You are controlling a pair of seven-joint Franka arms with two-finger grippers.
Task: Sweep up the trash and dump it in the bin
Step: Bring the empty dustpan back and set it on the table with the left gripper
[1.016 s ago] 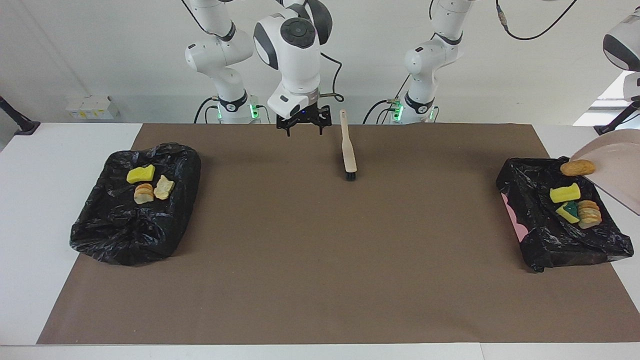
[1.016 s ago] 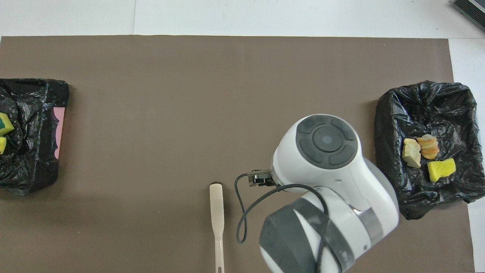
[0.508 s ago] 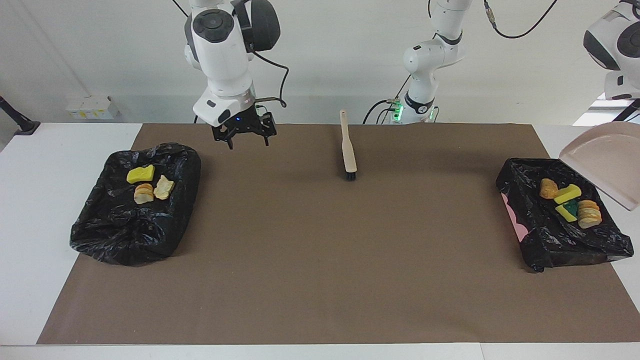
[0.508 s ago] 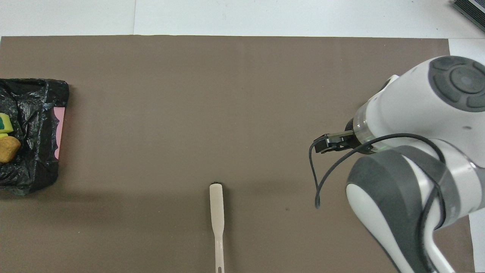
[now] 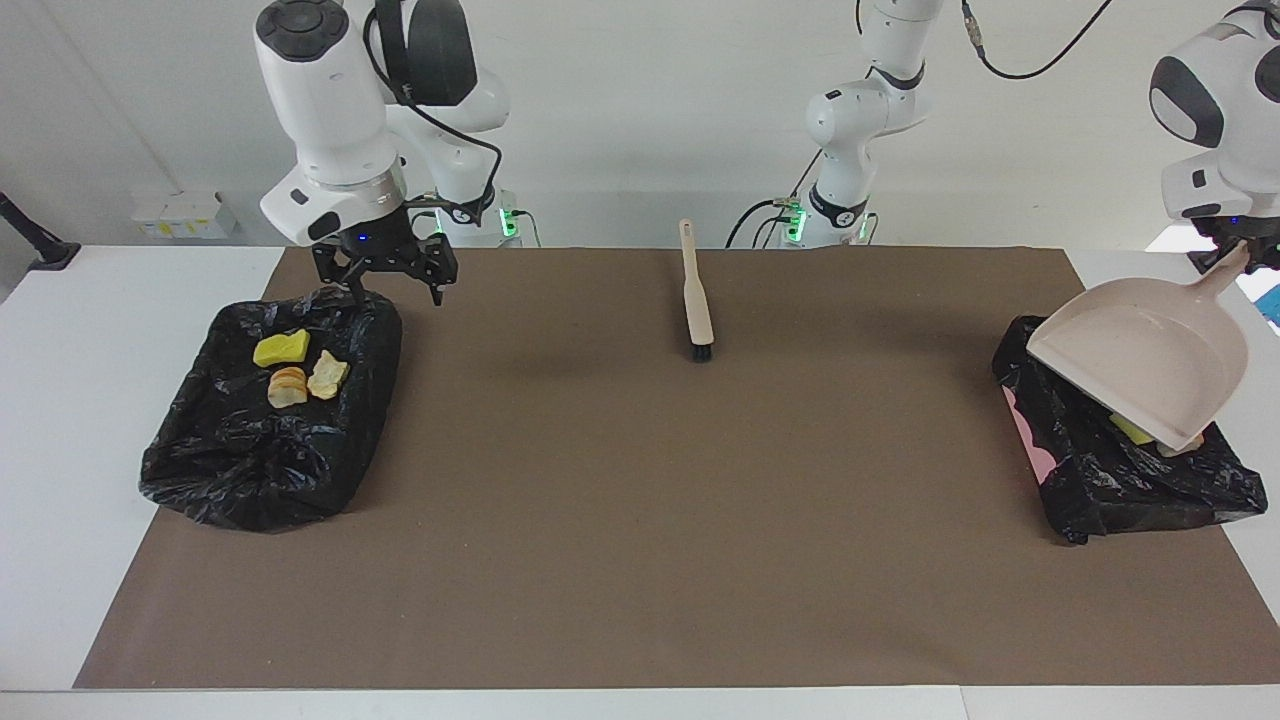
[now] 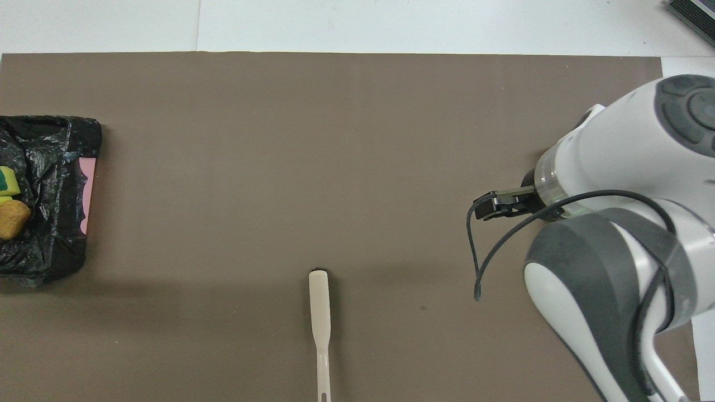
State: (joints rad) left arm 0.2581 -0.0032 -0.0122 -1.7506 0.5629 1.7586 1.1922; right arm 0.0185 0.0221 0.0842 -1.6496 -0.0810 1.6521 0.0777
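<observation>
Left end effector [image 5: 1238, 252] pinching handle of beige plastic dustpan [image 5: 1140, 345], tilted over black-bag-lined bin [image 5: 1100, 480] at left arm's end of desk. Yellow sponge and bread trash [image 5: 1150, 435] inside bin, mostly hidden. Risk: lowering pan snags bag, drags bin.

Right end effector [image 5: 385, 275] spread, empty, over brown mat beside second black-lined bin [image 5: 250, 470] holding three trash bits [image 5: 298, 368].

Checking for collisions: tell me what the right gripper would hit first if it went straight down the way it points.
Probably the brown mat. The right gripper, open, hangs over bare mat beside the black-lined bin.
</observation>
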